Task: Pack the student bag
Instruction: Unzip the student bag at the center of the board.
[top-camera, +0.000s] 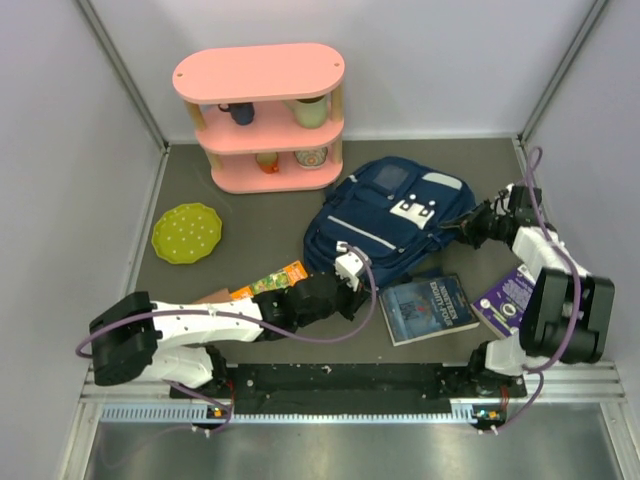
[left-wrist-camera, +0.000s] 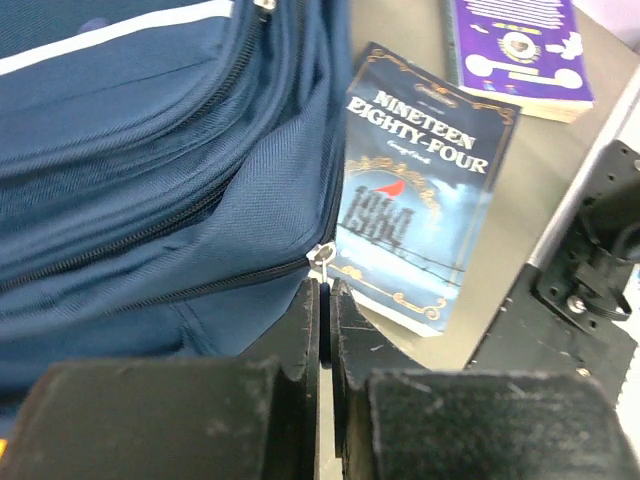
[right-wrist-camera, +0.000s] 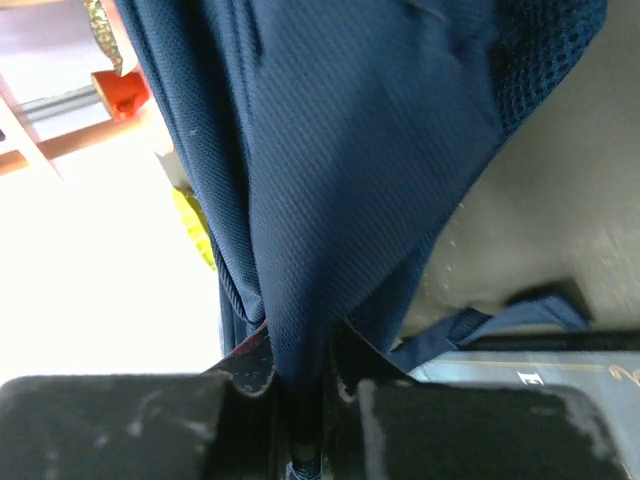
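The student bag (top-camera: 395, 220), navy with white patches, lies flat at the middle right of the table. My left gripper (top-camera: 350, 258) is at its near corner. In the left wrist view it (left-wrist-camera: 325, 290) is shut on the dark pull tab of a zipper (left-wrist-camera: 322, 257) at the end of the bag's (left-wrist-camera: 150, 150) zipped seam. My right gripper (top-camera: 465, 225) is at the bag's right side. The right wrist view shows it (right-wrist-camera: 300, 360) shut on a fold of the bag's navy fabric (right-wrist-camera: 340, 150), which hangs up out of the jaws.
A blue book, Nineteen Eighty-Four (top-camera: 428, 308), lies just near the bag, with a purple book (top-camera: 507, 295) to its right. An orange packet (top-camera: 270, 280) lies under my left arm. A green plate (top-camera: 187, 232) sits at the left. A pink shelf (top-camera: 262, 110) with cups stands behind.
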